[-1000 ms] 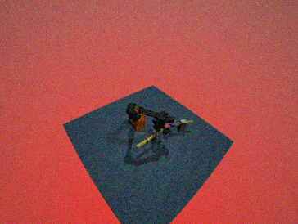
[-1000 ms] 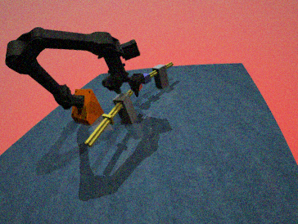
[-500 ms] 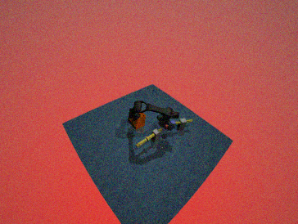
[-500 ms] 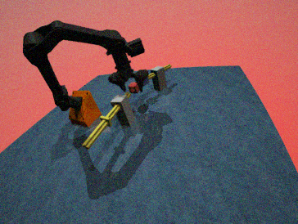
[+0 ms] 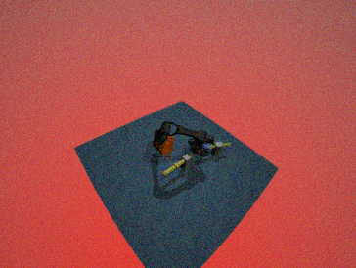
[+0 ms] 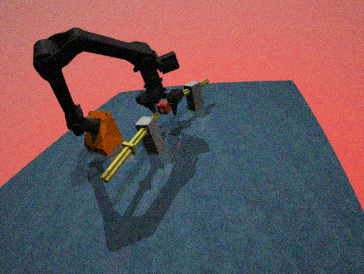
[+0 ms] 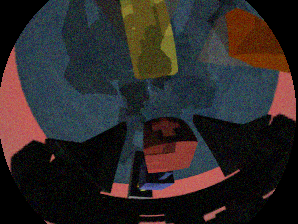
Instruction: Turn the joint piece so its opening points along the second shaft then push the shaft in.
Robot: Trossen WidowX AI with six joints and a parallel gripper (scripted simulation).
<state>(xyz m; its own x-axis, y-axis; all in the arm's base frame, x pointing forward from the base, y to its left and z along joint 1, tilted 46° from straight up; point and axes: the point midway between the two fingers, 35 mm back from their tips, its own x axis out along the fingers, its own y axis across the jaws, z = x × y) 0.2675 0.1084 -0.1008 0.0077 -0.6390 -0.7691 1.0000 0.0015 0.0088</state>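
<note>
Top view: the near yellow shaft (image 5: 171, 169) (image 6: 117, 161) (image 7: 150, 45) passes through its block (image 5: 187, 156) (image 6: 153, 136) on the desk (image 5: 147, 220) (image 6: 240, 200) (image 7: 42, 90).

Exterior view: the red joint piece (image 6: 164, 107) (image 7: 171, 155) sits between the two blocks.

Wrist view: the claw (image 6: 164, 111) (image 7: 160, 121) is wide open, gripping nothing, its fingers either side of the piece.

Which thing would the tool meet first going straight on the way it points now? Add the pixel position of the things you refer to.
Probably the red joint piece (image 6: 164, 107) (image 7: 170, 156): it sits between and just ahead of the open fingers of the tool (image 5: 200, 151) (image 6: 161, 111) (image 7: 160, 121). Depth is unclear, so they may straddle it.
</note>
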